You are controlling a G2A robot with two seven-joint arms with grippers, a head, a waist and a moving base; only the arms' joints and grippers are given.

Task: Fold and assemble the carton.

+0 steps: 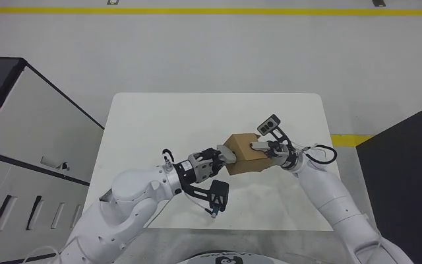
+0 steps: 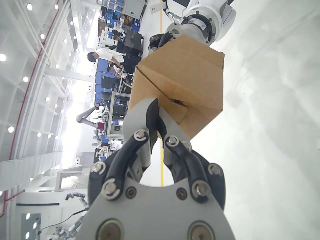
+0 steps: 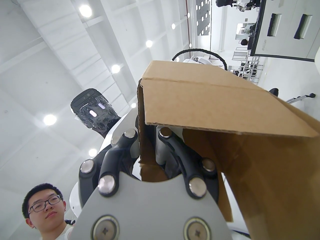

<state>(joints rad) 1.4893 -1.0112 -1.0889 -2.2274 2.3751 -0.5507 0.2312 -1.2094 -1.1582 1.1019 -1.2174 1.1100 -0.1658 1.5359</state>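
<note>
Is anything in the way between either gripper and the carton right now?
Nothing visible. The left gripper is shut on a flap of the carton, and the right gripper clamps its wall.

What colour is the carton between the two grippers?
The carton is plain brown cardboard, with no pattern; it shows best in the left wrist view.

White table (image 1: 165,122) on grey floor (image 1: 198,53), yellow line (image 1: 198,10) beyond, cabinet (image 1: 36,125) beside
</note>
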